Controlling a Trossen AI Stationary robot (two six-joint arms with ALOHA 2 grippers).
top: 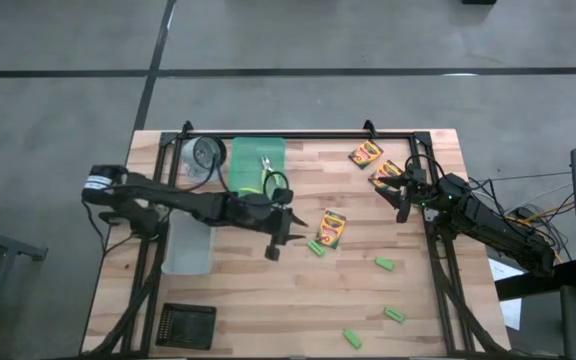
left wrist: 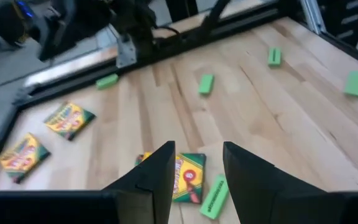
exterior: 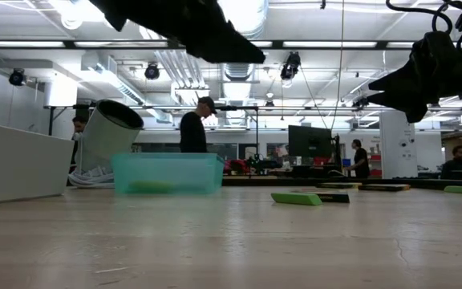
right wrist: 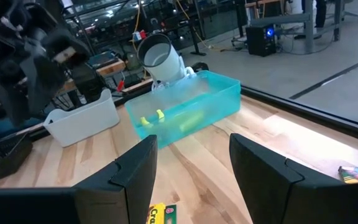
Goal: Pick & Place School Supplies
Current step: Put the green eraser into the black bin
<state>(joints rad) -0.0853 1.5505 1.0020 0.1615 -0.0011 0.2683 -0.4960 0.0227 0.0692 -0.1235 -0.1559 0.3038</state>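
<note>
My left gripper [top: 285, 240] [left wrist: 199, 168] hovers open over the middle of the table, touching nothing. Just ahead of its fingers a crayon box [top: 331, 229] [left wrist: 188, 177] lies flat beside a green block [top: 316, 247] [left wrist: 215, 196]. Two more crayon boxes [top: 365, 153] [top: 388, 172] lie at the far right. Three other green blocks [top: 384, 264] [top: 395, 314] [top: 351, 338] lie toward the near right. Pliers [top: 266, 167] rest inside the teal tray [top: 245, 150]. My right gripper [top: 404, 196] [right wrist: 191, 162] waits open at the right edge.
A white bin [top: 188, 245] stands left of centre, under my left arm. A tipped roll [top: 206, 155] leans beside the tray at the far left. A black grid piece [top: 186, 325] lies at the near left corner. Black rails frame the table's far and side edges.
</note>
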